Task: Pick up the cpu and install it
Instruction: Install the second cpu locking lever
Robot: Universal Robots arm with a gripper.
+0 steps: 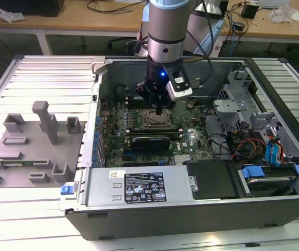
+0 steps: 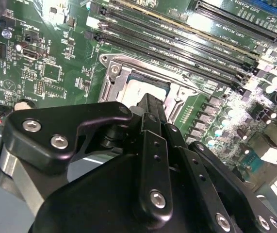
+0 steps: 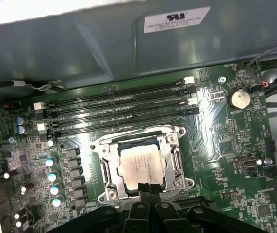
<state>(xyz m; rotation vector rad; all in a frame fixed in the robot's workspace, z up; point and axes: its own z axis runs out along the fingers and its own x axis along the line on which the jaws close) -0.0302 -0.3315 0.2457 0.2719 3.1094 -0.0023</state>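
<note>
Even overhead light is filling the exterior view, and a blue lamp is glowing on the arm (image 1: 162,72). In the first wrist view, glare is washing out the cpu (image 3: 139,164) lid and the case wall (image 3: 80,43) is looking soft. In the second wrist view, the end effector (image 2: 150,104) is sitting dark but sharp.

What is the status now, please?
Gripper low at socket edge, fingers together. Cpu lying in socket. Nothing blocking.
</note>
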